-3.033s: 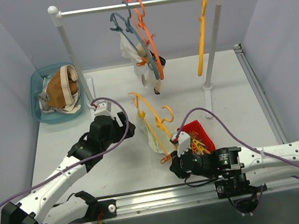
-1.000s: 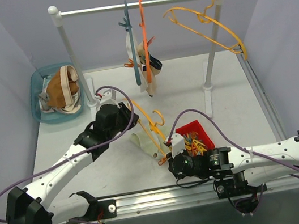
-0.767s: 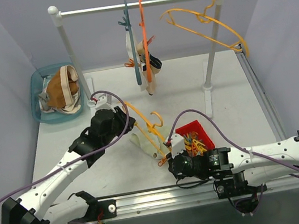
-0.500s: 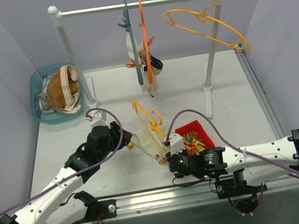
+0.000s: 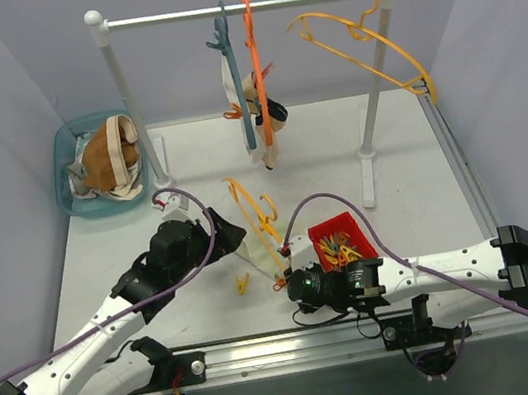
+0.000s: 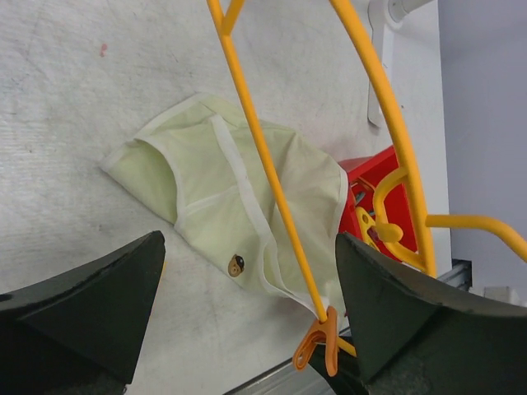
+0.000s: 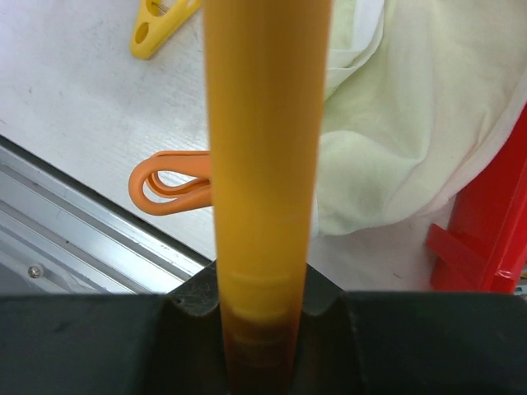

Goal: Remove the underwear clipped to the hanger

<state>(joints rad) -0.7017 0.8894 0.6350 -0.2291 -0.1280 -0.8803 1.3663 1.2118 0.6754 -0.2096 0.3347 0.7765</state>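
A pale yellow-green underwear [image 5: 256, 252] lies on the table under a yellow hanger [image 5: 252, 215]. My right gripper [image 5: 294, 284] is shut on the hanger's lower bar [image 7: 263, 164]. An orange clothespin [image 6: 317, 346] sits on that bar at the underwear's near corner and also shows in the right wrist view [image 7: 169, 183]. My left gripper [image 5: 228, 236] is open and empty well above the underwear [image 6: 214, 189]. More underwear [image 5: 254, 93] hangs clipped to hangers on the rack.
A yellow clothespin [image 5: 243, 283] lies loose on the table. A red bin [image 5: 343, 242] of clothespins stands right of the hanger. A blue basket [image 5: 63, 150] at the back left holds underwear. An empty yellow hanger [image 5: 358, 35] hangs on the rack [image 5: 242, 4].
My left gripper has opened close beside the hanger. A yellow clothespin now lies loose on the table. My right arm shifted slightly left with the hanger.
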